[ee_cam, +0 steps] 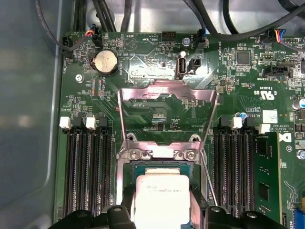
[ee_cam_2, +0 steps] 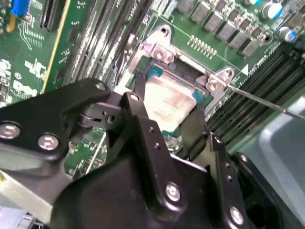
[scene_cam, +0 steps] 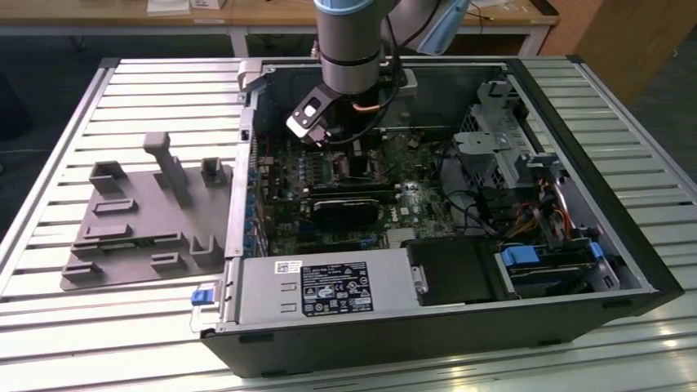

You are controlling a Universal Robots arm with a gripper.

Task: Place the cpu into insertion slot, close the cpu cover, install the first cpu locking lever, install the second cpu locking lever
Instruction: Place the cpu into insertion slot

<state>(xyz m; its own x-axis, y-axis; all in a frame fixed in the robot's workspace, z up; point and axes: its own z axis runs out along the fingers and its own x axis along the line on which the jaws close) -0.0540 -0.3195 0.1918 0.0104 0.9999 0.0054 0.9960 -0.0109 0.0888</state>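
Cpu pinched in my claw, squared up over its socket.

The cpu [ee_cam: 162,202] sits between my fingers [ee_cam_2: 141,93], with my claw [ee_cam_2: 170,99] closed to the chip's width on two opposite edges. It lies straight out from my fingertips, over the insertion slot [ee_cam: 162,168] near the middle of the motherboard [ee_cam: 248,86], its edges parallel to the slot's rim. Whether it is seated I cannot tell. The cpu cover [ee_cam: 167,93] stands flipped open beyond the slot's hinge edge, clear of the chip.

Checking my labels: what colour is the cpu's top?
The cpu top is dull silver-grey, best seen in the first wrist view.
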